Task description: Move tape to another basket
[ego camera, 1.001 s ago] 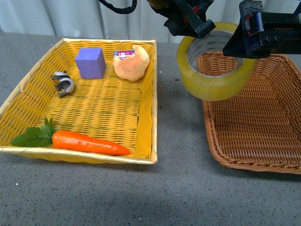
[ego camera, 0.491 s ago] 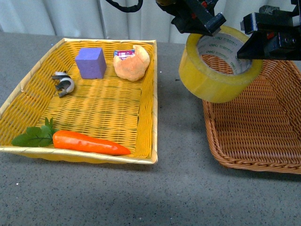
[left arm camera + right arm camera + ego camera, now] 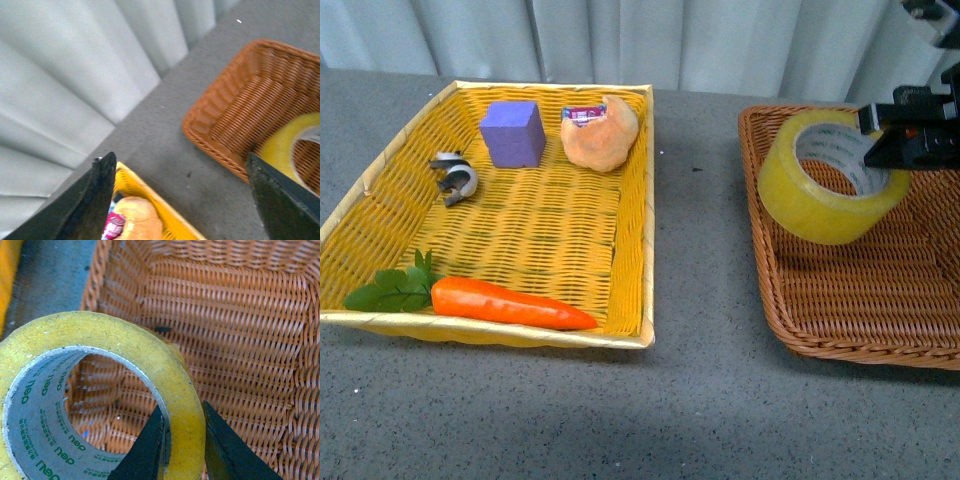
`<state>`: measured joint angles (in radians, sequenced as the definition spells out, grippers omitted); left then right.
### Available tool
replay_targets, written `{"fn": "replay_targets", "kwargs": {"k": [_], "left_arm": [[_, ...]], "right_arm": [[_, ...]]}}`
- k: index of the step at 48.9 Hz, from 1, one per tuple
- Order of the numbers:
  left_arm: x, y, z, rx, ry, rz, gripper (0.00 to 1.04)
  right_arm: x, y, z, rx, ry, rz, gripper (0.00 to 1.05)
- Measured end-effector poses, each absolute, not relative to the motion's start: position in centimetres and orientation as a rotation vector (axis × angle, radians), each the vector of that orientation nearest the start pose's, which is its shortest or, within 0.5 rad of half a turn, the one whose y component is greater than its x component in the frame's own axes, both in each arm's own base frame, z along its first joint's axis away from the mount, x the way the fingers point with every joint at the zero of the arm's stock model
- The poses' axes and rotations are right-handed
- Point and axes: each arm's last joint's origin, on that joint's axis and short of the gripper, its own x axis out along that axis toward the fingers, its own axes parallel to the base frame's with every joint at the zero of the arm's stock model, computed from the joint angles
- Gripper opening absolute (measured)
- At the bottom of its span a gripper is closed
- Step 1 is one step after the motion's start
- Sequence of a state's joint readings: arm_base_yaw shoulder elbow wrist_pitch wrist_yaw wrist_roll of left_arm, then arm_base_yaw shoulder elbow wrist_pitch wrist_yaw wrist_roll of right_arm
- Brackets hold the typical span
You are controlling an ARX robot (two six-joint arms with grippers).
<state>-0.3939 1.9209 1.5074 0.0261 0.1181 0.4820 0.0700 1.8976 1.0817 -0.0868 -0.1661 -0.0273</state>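
Note:
The tape (image 3: 825,180) is a wide yellow roll with a grey-white printed core. My right gripper (image 3: 892,148) is shut on its wall and holds it tilted over the far-left part of the brown wicker basket (image 3: 880,300). In the right wrist view the two fingers pinch the roll's wall (image 3: 182,440), with the tape (image 3: 130,347) above the basket floor (image 3: 240,340). My left gripper (image 3: 182,200) is open and empty, high above the gap between the baskets; the tape (image 3: 287,145) and brown basket (image 3: 225,105) show beside it.
The yellow basket (image 3: 645,200) on the left holds a purple cube (image 3: 512,133), a bun (image 3: 602,132), a black-and-white clip (image 3: 455,177) and a carrot (image 3: 510,304). Grey tabletop (image 3: 700,220) lies between the baskets. A curtain hangs behind.
My right gripper has carried the tape rightward and down, from above the gap to inside the brown basket's outline. The left arm has left the front view.

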Motion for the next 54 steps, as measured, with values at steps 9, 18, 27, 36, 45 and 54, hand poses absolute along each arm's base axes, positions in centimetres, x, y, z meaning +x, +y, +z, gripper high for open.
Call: {"fn": "replay_targets", "kwargs": {"k": [9, 18, 27, 36, 45, 54], "left_arm": [[41.1, -13.8, 26.2, 0.425, 0.255, -0.364, 0.98], [40.5, -10.5, 23.7, 0.366, 0.291, -0.201, 0.98], [40.4, -8.6, 23.1, 0.311, 0.295, -0.100, 0.98], [40.4, -8.4, 23.2, 0.304, 0.285, -0.036, 0.98], [39.8, -8.1, 23.4, 0.289, 0.265, 0.044, 0.98], [38.7, -8.0, 24.0, 0.260, 0.215, 0.147, 0.98]], "right_arm": [[38.6, 1.1, 12.5, 0.028, 0.926, 0.181, 0.15], [39.1, -0.3, 9.9, 0.025, 0.975, 0.140, 0.15], [39.4, -0.9, 8.4, 0.024, 0.981, 0.124, 0.15], [39.7, -0.8, 8.6, 0.016, 0.898, 0.139, 0.25], [38.9, -0.4, 10.3, 0.005, 0.805, 0.143, 0.51], [37.6, -0.4, 13.4, -0.004, 0.678, 0.138, 0.79]]}}
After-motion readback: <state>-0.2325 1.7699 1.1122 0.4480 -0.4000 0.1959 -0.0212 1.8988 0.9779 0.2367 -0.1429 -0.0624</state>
